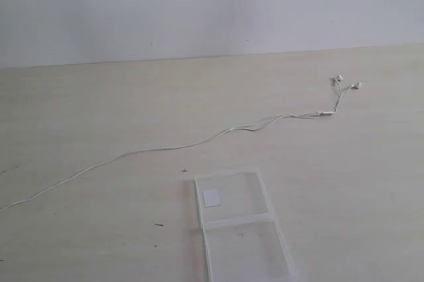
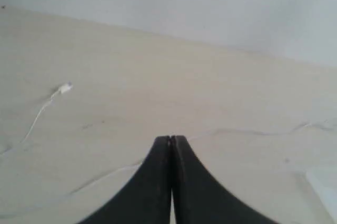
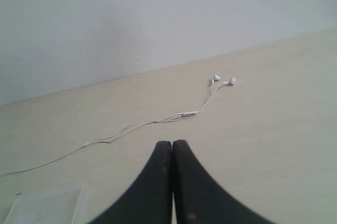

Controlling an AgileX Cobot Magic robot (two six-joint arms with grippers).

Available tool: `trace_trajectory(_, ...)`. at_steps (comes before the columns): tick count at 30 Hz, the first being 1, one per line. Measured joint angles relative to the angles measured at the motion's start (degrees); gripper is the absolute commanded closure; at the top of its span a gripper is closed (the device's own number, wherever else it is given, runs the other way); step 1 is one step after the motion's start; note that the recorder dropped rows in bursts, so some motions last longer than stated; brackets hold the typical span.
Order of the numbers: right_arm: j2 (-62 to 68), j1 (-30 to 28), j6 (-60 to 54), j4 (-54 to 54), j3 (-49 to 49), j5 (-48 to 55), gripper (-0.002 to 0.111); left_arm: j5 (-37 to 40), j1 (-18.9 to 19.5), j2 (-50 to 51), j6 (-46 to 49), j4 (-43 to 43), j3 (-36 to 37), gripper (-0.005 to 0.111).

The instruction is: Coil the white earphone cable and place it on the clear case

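1. cable (image 1: 228, 130) lies uncoiled beyond the case (image 1: 264, 192), not touching it; earbuds (image 1: 357, 85) lie off past its right side.
2. open table (image 1: 344, 183) lies all round the case; the exterior view's edge cuts its near end.
3. left gripper (image 2: 170, 139) and right gripper (image 3: 172, 142) are clenched, grasping nothing.

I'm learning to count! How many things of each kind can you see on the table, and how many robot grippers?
white earphone cable: 1
clear case: 1
black grippers: 2, the left gripper and the right gripper, both shut
Total: 4
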Motion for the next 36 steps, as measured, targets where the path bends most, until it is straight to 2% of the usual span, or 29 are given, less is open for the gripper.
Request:
trace_trajectory(9,0.0,0.0,0.0,0.0,0.0,0.0,0.108,-0.8,0.0,-0.1,-0.2,-1.8,-16.9,0.107)
trace_trajectory(15,0.0,0.0,0.0,0.0,0.0,0.0,0.108,-2.1,0.0,-0.1,-0.2,-2.3,-19.7,0.107)
trace_trajectory(23,0.0,0.0,0.0,0.0,0.0,0.0,0.108,-5.1,0.0,2.8,-0.2,-10.8,-21.0,0.107)
trace_trajectory(26,0.0,0.0,0.0,0.0,0.0,0.0,0.108,-4.7,-0.6,11.0,3.9,-15.7,-24.2,0.107)
trace_trajectory(29,0.0,0.0,0.0,0.0,0.0,0.0,0.108,-0.9,-2.7,23.5,16.0,-21.3,-29.9,0.107)
trace_trajectory(33,0.0,0.0,0.0,0.0,0.0,0.0,0.108,9.7,-5.0,41.6,34.1,-29.6,-40.8,0.107)
trace_trajectory(36,0.0,0.0,0.0,0.0,0.0,0.0,0.108,18.0,-5.3,56.1,42.6,-32.8,-49.6,0.107)
